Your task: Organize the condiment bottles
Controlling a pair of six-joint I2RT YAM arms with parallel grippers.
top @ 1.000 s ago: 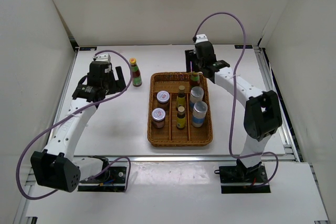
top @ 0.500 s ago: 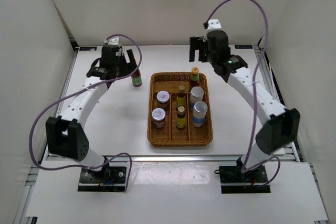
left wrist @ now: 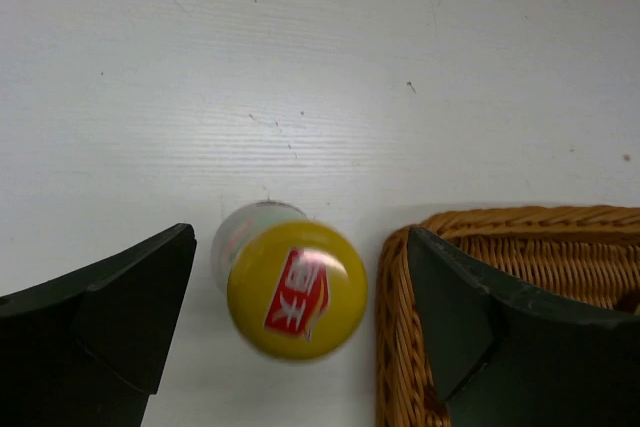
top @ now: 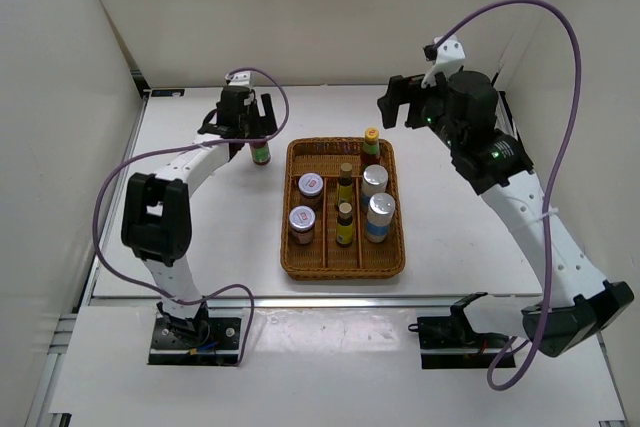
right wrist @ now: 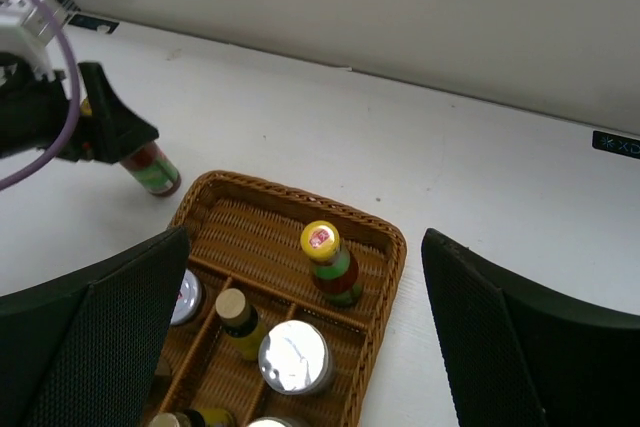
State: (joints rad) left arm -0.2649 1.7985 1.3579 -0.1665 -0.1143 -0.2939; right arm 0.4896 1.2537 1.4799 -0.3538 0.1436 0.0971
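Item 1, wicker tray (top: 343,273): brown, divided, at the middle of the white table (top: 200,237). It has one cross strip along its 12 o'clock edge and three lanes running toward 6 o'clock. Item 2, trayed sauce bottle (top: 371,145): orange cap, red-green body, upright at the 1 o'clock end of the cross strip. Item 3, pink-lidded jars: far jar (top: 310,187) and near jar (top: 302,222), dark glass, both upright in the 9 o'clock lane, one behind the other. Item 4, yellow-labelled mini bottles: far mini bottle (top: 345,179) and near mini bottle (top: 345,222), upright in the middle lane. Item 5, silver-lidded cylinders: far cylinder (top: 375,182) and near cylinder (top: 380,215), blue-white, upright in the 3 o'clock lane. Item 6, loose sauce bottle (top: 260,152): same kind as item 2, standing on the table outside the tray, just beside its 10 o'clock corner. Item 7, left gripper (top: 257,132): jaws spread wide and lowered astride the loose sauce bottle. The wrist view shows one finger (left wrist: 110,327) on the bottle's 9 o'clock side and the other over the tray rim at 3 o'clock, with a gap on each side and no contact. Item 8, right gripper (top: 403,102): jaws spread wide and holding nothing, raised above the table at 1 o'clock of the tray and pointing toward 9 o'clock.
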